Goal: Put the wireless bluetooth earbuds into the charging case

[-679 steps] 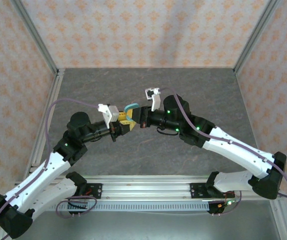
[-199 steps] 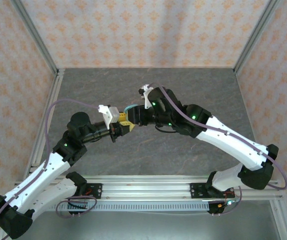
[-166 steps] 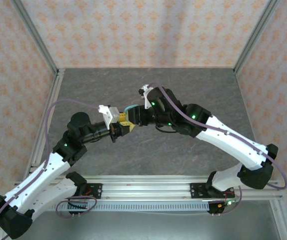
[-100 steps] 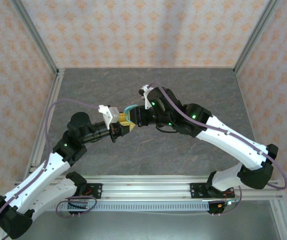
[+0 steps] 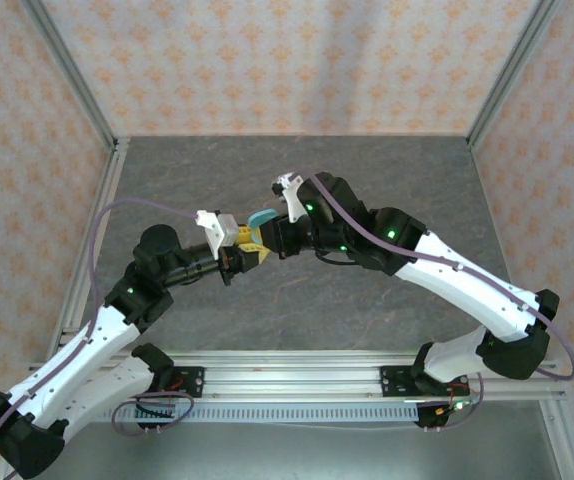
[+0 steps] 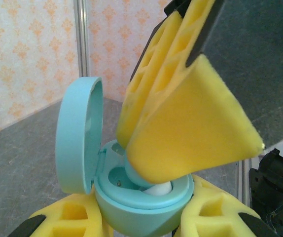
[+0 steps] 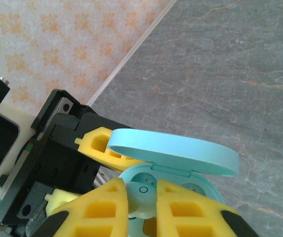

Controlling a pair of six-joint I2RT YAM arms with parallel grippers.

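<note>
1. We see the work held up at the centre of the overhead frame, above the grey table (image 5: 397, 170). The table's bare surface lies open toward the top, left and right of the frame.
2. The bounds are patterned walls (image 5: 267, 60) at the top and both sides and slanting metal posts (image 5: 72, 75) in the upper corners. A rail (image 5: 297, 375) runs along the bottom, by the arm bases.
3. The two arms meet wrist to wrist at the centre, so room is tight there and free elsewhere.
4. The left gripper (image 6: 141, 219) is clenched on the base of the charging case (image 6: 146, 210). In the left wrist view its yellow fingers (image 6: 67, 219) sit at bottom left and bottom right, with the case between them.
5. The lid (image 6: 77, 138) stands open and upright at the left of that frame.
6. The right gripper (image 7: 141, 206) pinches one earbud (image 7: 140, 193) at bottom centre of the right wrist view. The bud touches both pads, right at the open base.
7. In the left wrist view those fingers reach down from the upper right into the base, with a whitish bit under them inside the rim. We cannot tell whether it is seated.
8. We count two arms, two grippers, one case and one earbud.
</note>
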